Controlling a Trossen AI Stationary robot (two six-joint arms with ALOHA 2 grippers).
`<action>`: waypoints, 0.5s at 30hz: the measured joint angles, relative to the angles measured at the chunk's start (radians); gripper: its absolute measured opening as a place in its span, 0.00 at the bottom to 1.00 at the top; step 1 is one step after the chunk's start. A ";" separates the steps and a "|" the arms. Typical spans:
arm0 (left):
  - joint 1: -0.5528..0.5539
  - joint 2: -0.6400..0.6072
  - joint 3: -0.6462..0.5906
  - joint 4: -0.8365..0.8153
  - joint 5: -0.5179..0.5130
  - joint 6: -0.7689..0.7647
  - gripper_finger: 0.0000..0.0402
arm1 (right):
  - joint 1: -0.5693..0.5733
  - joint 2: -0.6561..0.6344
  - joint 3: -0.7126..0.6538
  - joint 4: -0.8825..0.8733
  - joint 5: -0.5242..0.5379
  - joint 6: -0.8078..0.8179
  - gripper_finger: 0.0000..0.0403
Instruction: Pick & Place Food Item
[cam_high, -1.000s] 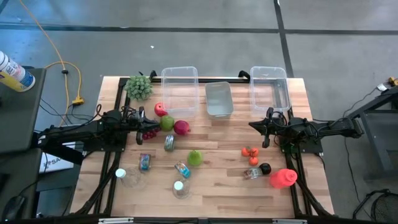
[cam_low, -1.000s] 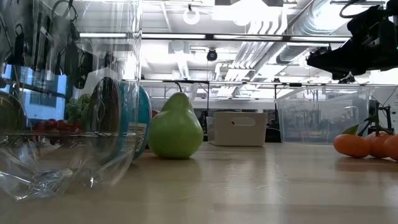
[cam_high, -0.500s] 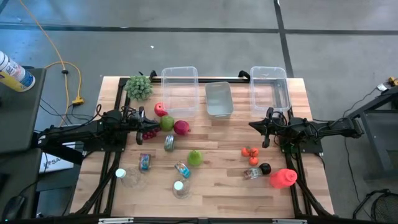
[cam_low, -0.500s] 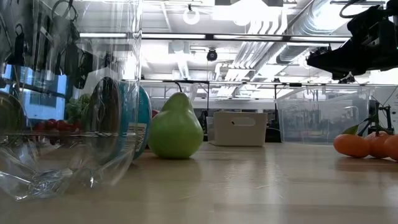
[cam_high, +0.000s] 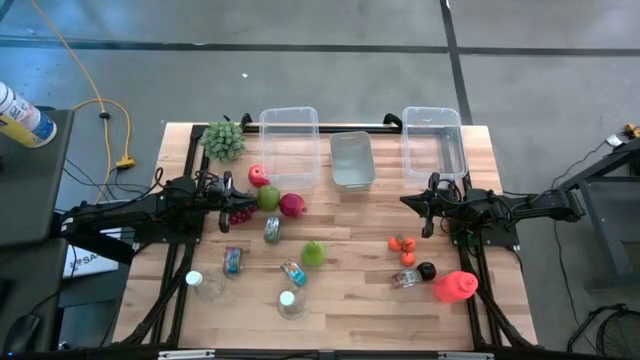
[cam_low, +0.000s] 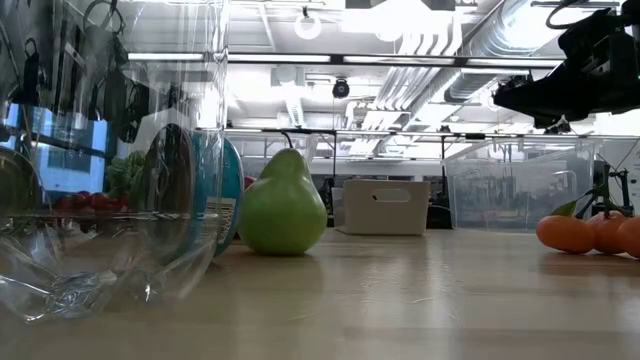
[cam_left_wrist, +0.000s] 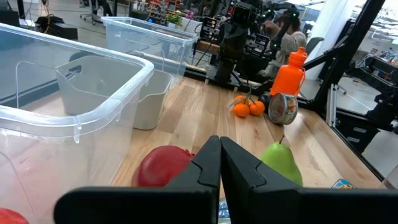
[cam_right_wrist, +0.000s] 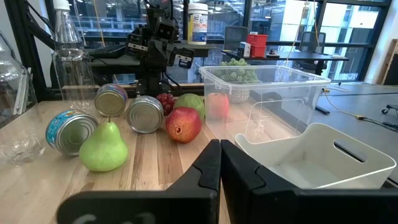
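1. Both hands are pressed together and hold nothing: the left hand (cam_high: 228, 188) hovers at the left side of the wooden surface (cam_high: 350, 265), the right hand (cam_high: 431, 207) at the right side.
2. Just beside the left hand lie a red apple (cam_high: 258, 176), a green apple (cam_high: 269, 197), a dark red round fruit (cam_high: 292, 205) and a bunch of red grapes (cam_high: 240, 215).
3. A green pear (cam_high: 314, 253) stands near the middle of the surface, well apart from both hands.
4. Small orange tangerines (cam_high: 402, 245) sit in a cluster near the right hand.
5. Along the far edge stand two clear plastic bins (cam_high: 289, 130) (cam_high: 434, 135), with a smaller grey-white tub (cam_high: 352, 160) between them.
6. A green potted plant stands at the far left corner.
7. Tin cans (cam_high: 272, 230) and clear bottles (cam_high: 289, 302) lie toward the near side; a red-orange plastic bottle (cam_high: 455, 286) rests at the near right.
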 joint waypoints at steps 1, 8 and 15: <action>0.000 0.000 0.000 0.000 0.000 0.000 0.00 | 0.000 0.000 0.000 0.000 0.000 0.000 0.00; 0.000 0.000 0.000 0.000 0.000 0.002 0.00 | 0.000 0.000 0.000 0.000 0.000 0.000 0.00; 0.000 0.000 0.000 0.016 -0.023 -0.014 0.00 | 0.000 0.000 0.000 0.000 0.000 0.000 0.00</action>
